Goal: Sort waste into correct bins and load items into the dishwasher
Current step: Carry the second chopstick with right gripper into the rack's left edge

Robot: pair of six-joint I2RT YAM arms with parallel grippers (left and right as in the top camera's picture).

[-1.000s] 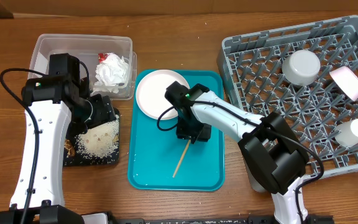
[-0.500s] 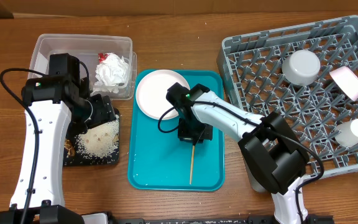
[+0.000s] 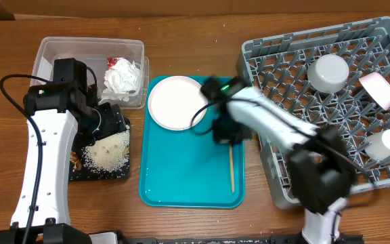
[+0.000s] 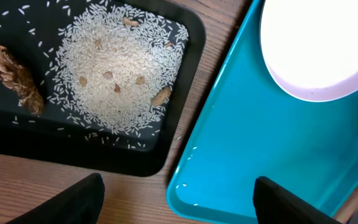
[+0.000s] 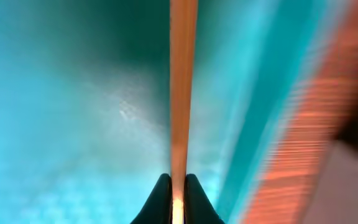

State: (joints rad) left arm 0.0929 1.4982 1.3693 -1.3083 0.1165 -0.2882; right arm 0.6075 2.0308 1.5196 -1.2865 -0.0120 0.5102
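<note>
My right gripper (image 3: 227, 134) (image 5: 178, 198) is shut on a thin wooden chopstick (image 3: 232, 169) (image 5: 183, 81), held over the right side of the teal tray (image 3: 175, 183) (image 5: 73, 112), close to the grey dishwasher rack (image 3: 330, 102). A white plate (image 3: 176, 102) (image 4: 322, 50) lies on the tray's far end. My left gripper (image 4: 176, 202) is open and empty above the gap between the tray (image 4: 260, 162) and the black tray of rice (image 3: 107, 152) (image 4: 114, 81).
A clear bin (image 3: 90, 54) with crumpled tissue (image 3: 124, 76) stands at the back left. The rack holds a grey bowl (image 3: 330, 72), a pink cup (image 3: 380, 89) and a white cup (image 3: 386, 144). A brown food scrap (image 4: 11, 78) lies on the black tray.
My right gripper has swung right toward the rack with the chopstick, which turned from slanting to pointing at the table's front edge. The left arm has not moved.
</note>
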